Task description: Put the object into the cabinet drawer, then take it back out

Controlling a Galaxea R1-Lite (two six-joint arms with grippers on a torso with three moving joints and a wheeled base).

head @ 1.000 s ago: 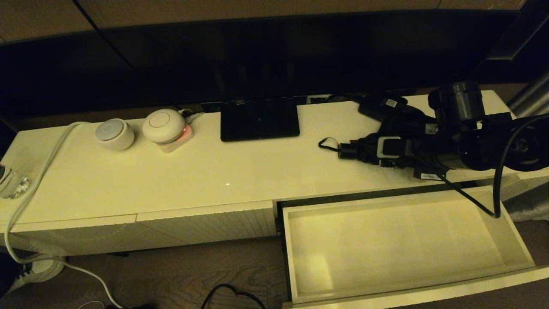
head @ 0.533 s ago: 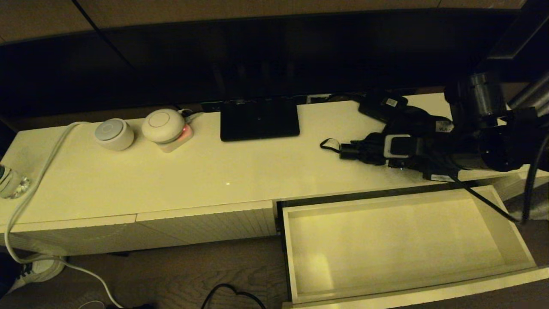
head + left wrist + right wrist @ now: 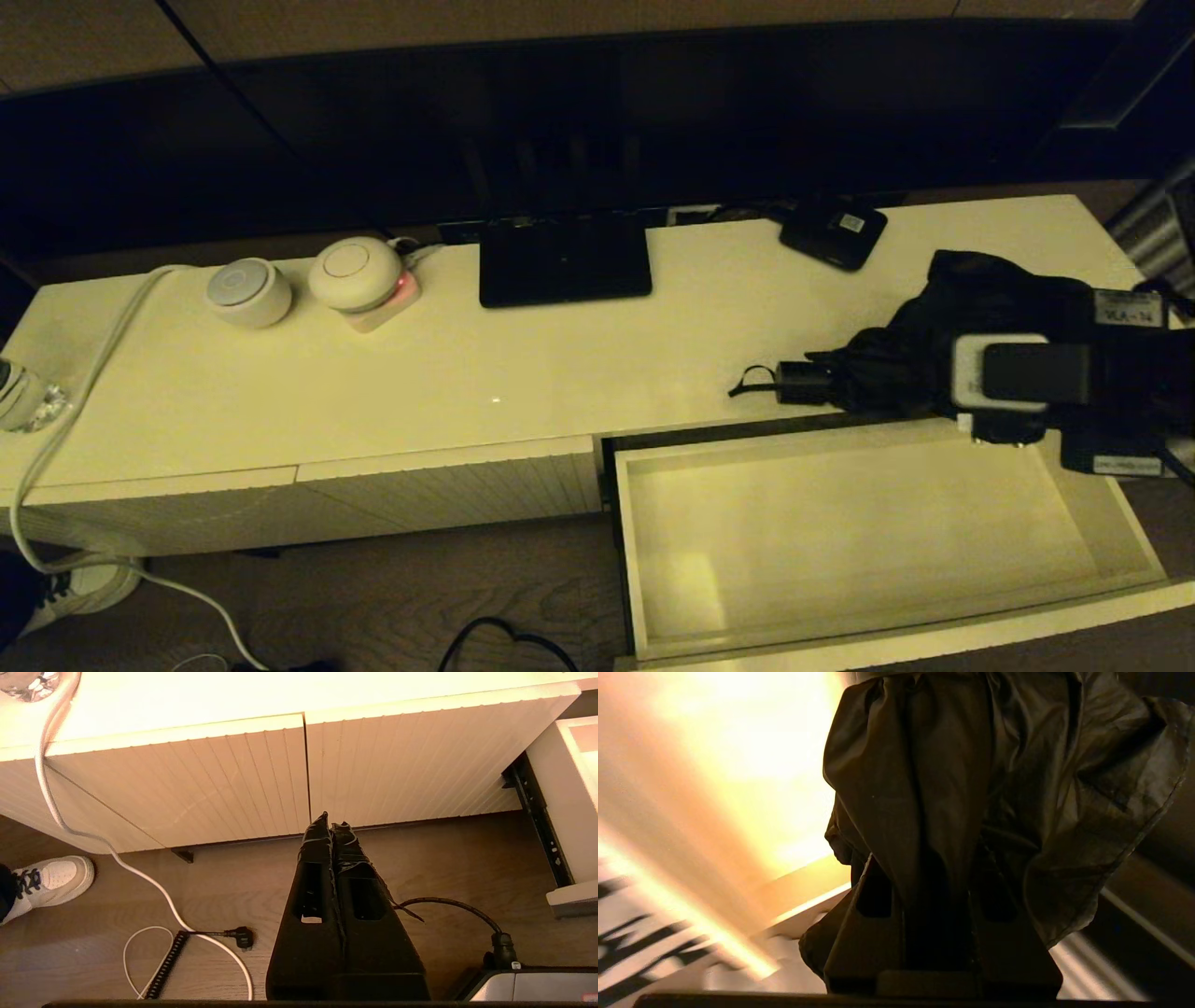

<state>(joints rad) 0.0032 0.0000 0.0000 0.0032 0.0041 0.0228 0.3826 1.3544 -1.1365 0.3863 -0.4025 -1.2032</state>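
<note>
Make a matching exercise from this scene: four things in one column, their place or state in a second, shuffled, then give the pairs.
Things:
1. umbrella
2. cabinet drawer
3. left gripper
4. small black box

Place or state:
A. pulled open, nothing inside
B. shut, hanging in front of the ribbed cabinet front, above the floor
C. clamped in the right gripper, at the cabinet top's front edge
D. lying at the back of the cabinet top

Pairs: 1-C, 2-A, 3-B, 4-D

A: Where is the umbrella relative to the open drawer?
B: Above its rear edge, handle toward the left, held up by the right gripper.
A: Others?
B: Behind the drawer: small box. Behind-left: flat stand. Left gripper: left, low, before the closed fronts.
</note>
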